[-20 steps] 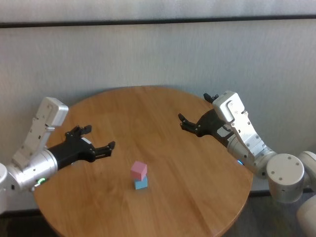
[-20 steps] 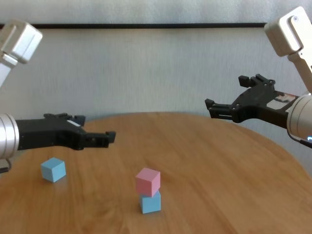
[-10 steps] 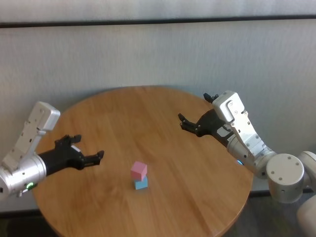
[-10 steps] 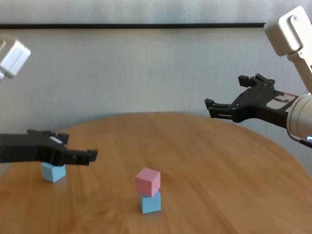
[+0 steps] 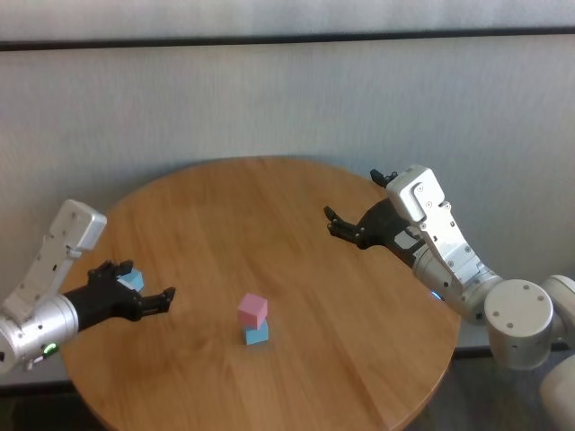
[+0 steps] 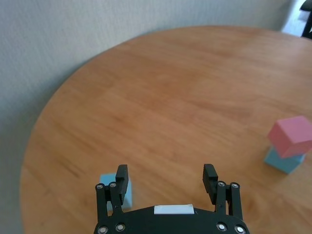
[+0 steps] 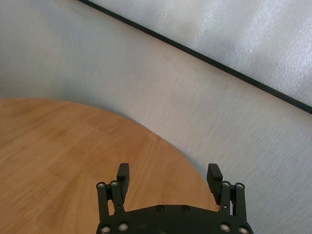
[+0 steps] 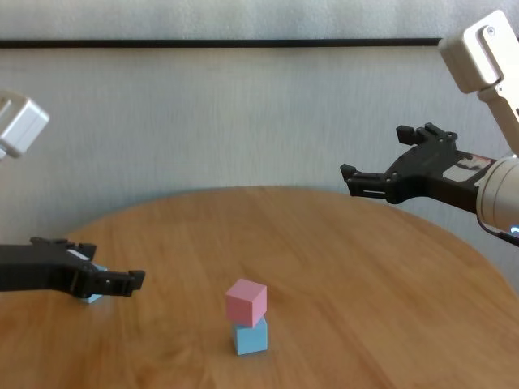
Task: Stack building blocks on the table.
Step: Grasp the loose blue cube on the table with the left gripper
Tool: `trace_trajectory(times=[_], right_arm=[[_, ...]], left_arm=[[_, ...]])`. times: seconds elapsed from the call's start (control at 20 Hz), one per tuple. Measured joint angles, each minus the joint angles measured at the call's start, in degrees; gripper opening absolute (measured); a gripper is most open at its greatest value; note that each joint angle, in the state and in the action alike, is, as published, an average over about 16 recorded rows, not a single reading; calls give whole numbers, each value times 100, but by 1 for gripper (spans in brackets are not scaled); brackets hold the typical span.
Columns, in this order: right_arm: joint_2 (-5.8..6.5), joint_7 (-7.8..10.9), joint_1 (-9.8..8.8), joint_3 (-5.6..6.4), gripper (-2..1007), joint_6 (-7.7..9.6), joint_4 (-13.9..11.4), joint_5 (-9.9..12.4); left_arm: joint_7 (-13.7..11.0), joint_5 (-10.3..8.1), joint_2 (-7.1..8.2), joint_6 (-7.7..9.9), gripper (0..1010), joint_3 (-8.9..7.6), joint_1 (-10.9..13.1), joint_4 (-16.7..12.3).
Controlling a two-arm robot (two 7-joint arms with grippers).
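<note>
My left gripper (image 5: 139, 289) sits low over the table (image 5: 296, 206) at about 9 o'clock on the round top, jaws spread wide with nothing between them. In the left wrist view the gripper (image 6: 167, 179) has a loose light blue block (image 6: 117, 191) right by one finger (image 6: 121, 179), partly hidden behind it; I can't tell if they touch. The block is not centred between the fingers. Head view shows that same loose blue block (image 5: 131, 279) peeking out at the gripper, near the table's 9 o'clock edge. Chest view only shows a sliver of it (image 8: 92, 295) behind the left gripper (image 8: 105, 275).

Stack is near table centre, slightly toward 6 o'clock: pink block (image 5: 252, 310) on top of the second light blue block (image 5: 257, 334), the pink one twisted a bit relative to the one below. Same stack shows clearly in chest view, pink (image 8: 246, 301) over blue (image 8: 250, 335). It is well apart from my left gripper.

My right gripper (image 5: 359, 205) is parked up in the air over the table's 2 o'clock edge, jaws wide apart, holding nothing. The right wrist view shows the gripper (image 7: 168, 178) with only table edge and the wall (image 7: 146, 87) beyond.
</note>
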Motion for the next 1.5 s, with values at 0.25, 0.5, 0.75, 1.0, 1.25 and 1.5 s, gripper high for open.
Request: trace_trajectory(times=[0.25,0.5,0.75,1.0,1.25,1.5], right_arm=[[0,0,0,0,1001,2,0,0],[0,0,0,0,1001,3,0,0],[0,0,0,-1,1001,3,0,0],[0,0,0,-1,1001,3,0,0],[0,0,0,-1,1001,3,0,0],[0,0,0,-1,1001,3,0,0]], left_arm=[[68,103,-32,-15,1003,-32,-24,139],[80,184,-78,-79,1003,-76,-70,302],[80,258,-122,-149,1003,-122,-130,463],[61,312,-166,-207,1003,-171,-195,627],[8,340,-216,-263,1003,-212,-275,812],[-69,343,-272,-337,1003,-240,-373,1031]])
